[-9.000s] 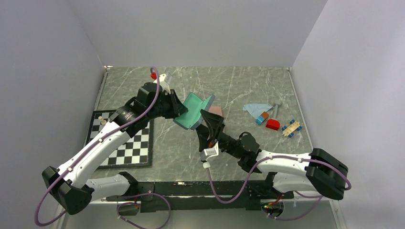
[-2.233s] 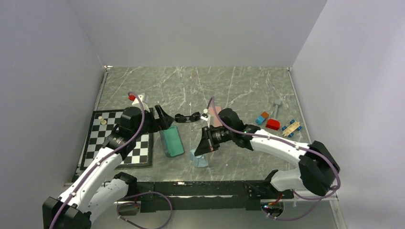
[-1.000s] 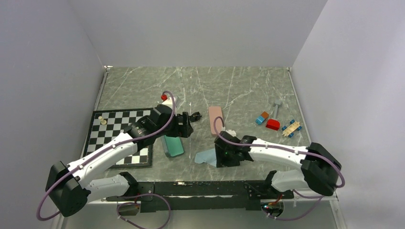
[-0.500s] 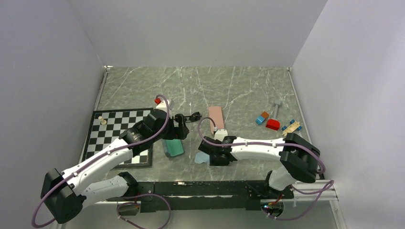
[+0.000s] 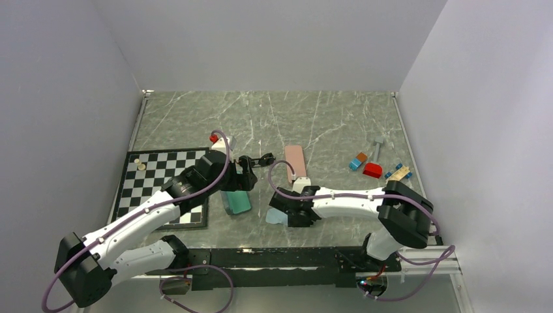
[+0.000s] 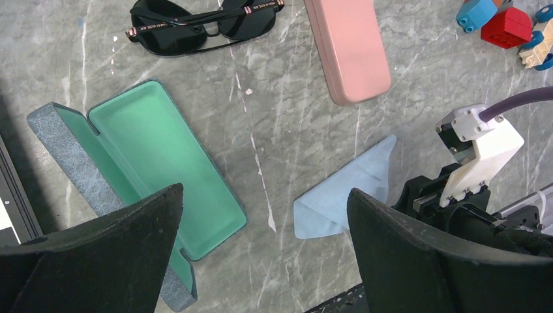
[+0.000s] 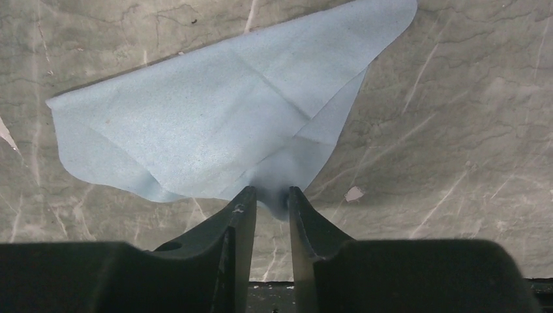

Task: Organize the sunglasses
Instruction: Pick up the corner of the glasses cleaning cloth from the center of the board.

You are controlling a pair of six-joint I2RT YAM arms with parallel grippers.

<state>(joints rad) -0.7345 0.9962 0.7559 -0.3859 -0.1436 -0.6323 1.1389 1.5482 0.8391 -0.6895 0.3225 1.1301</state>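
Black-framed sunglasses [image 5: 255,161] [image 6: 202,23] lie folded on the marble table, beyond the open green-lined case [image 5: 236,201] [image 6: 163,163]. My left gripper [image 5: 245,175] [image 6: 264,195] hovers wide open above the case and sunglasses, holding nothing. A closed pink case [image 5: 295,163] [image 6: 349,49] lies to the right of the sunglasses. A light blue cloth [image 5: 275,216] [image 6: 349,195] [image 7: 215,124] lies flat near the table's front. My right gripper [image 5: 285,215] [image 7: 269,194] is low at the cloth's near corner, and its fingertips pinch a raised fold of it.
A chessboard [image 5: 163,189] with two small pieces lies at the left, under the left arm. Toy blocks [image 5: 365,166] [image 6: 502,23] and a small wooden piece [image 5: 398,173] sit at the right. The table's front edge is just behind the right gripper.
The right gripper came down onto the cloth's corner and its jaws narrowed onto it. The left gripper drew back slightly and opened wide.
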